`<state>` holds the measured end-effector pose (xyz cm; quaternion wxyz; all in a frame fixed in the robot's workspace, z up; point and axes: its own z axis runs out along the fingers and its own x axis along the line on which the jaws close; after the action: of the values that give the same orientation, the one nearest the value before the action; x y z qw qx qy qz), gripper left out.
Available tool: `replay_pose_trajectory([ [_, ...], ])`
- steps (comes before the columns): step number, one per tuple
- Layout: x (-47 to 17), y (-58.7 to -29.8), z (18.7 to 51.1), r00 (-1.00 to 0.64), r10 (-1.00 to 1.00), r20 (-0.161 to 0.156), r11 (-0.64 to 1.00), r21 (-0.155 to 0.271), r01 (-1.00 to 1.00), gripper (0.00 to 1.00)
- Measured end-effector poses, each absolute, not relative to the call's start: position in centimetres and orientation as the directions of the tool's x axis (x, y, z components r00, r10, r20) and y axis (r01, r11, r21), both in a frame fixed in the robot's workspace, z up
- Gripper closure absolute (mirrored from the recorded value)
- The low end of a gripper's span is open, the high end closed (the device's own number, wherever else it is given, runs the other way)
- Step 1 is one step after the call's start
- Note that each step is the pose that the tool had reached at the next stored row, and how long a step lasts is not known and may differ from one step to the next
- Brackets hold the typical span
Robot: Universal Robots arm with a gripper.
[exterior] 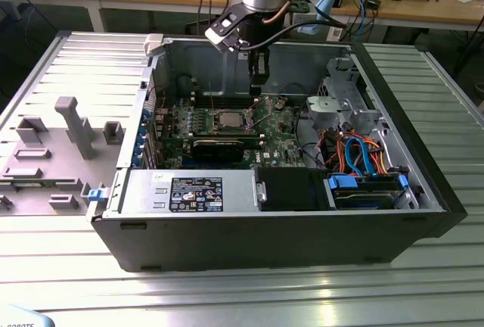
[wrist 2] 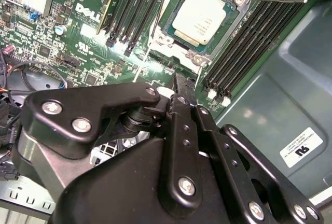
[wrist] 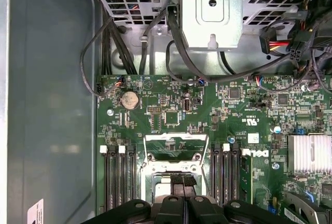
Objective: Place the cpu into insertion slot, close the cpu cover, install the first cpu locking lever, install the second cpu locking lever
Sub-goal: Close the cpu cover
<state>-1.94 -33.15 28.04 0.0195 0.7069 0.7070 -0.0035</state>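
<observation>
The second wrist view gave me the cpu (wrist 2: 199, 16) seated in the insertion slot (wrist 2: 180, 40) — in the first wrist view the gripper (wrist: 184, 193) hid most of it, fingers pressed together, holding nothing. In the exterior view the cpu cover (exterior: 265, 107) stood open at the chip's 2 o'clock — graphics card (exterior: 218, 147) at 6.

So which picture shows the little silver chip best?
The second wrist view: the cpu looks large, its whole top clear. The exterior view has it as a tiny grey square; in the first wrist view the gripper blocks that spot.
</observation>
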Motion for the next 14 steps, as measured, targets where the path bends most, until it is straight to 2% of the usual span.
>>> replay_pose_trajectory([
  [14,-1.17,-33.15,28.04,0.0,0.999,-0.032,0.0,0.023,1.0,0.89],
])
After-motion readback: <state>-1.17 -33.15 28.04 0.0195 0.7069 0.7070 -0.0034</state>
